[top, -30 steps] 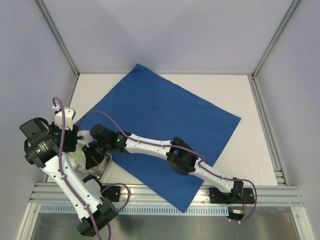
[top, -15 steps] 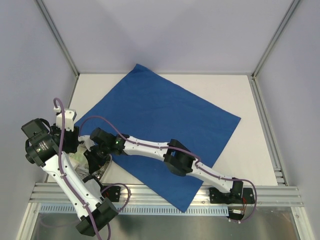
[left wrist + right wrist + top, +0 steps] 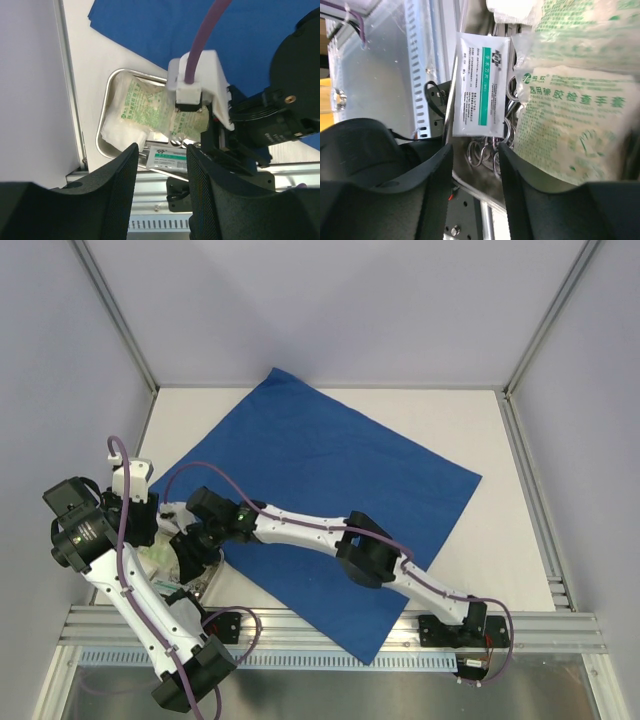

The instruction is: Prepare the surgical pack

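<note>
Surgical pack — the big royal-blue cloth sheet (image 3: 330, 480) — lies spread flat on the white table (image 3: 470, 420). Both pincers hang over the small shiny steel tray (image 3: 106, 100) beside it: the left gripper (image 3: 162, 150) and right gripper (image 3: 475, 150) are both open, holding nothing. They are very close — they could bump, or knock the tray.

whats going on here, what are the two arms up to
Two robot arms are preparing a surgical pack. The blue drape lies spread out on the table, with the right arm reaching across its near part. Both grippers hang over a small steel tray at the near left, beside the drape's edge. The tray holds green-printed packets, a white sachet and some metal instruments. The left gripper and the right gripper are both open, gripping nothing.
</note>
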